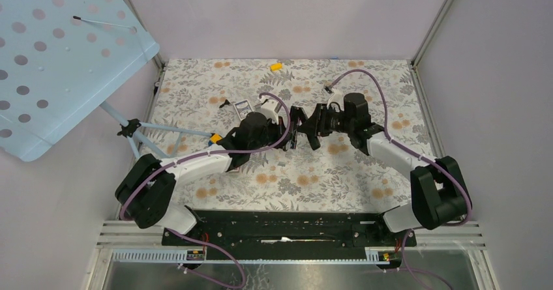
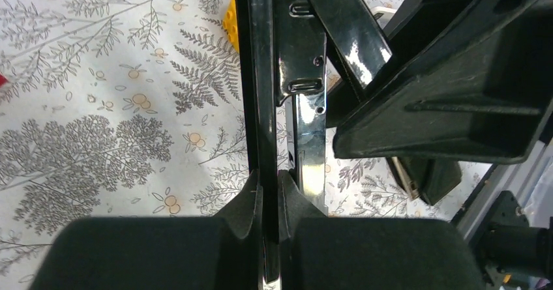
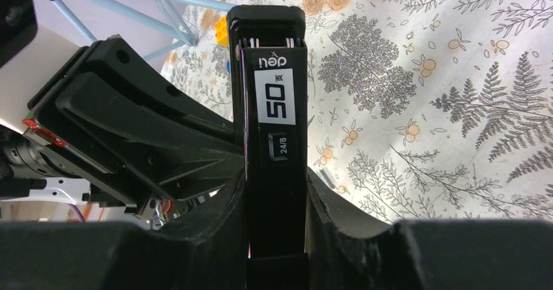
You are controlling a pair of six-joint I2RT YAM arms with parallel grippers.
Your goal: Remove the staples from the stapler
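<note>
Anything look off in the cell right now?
Yes: the pale-blue perforated panel at far left is tilted, its tube legs reaching over the floral cloth. The stapler is splayed open, clamped between the left tool and right tool, as expected for unloading.

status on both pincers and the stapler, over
Left pincer shut on the stapler, thin black arm. Right pincer shut on its labelled body. Stapler splayed open between both. Small box behind left arm, not blocking.
</note>
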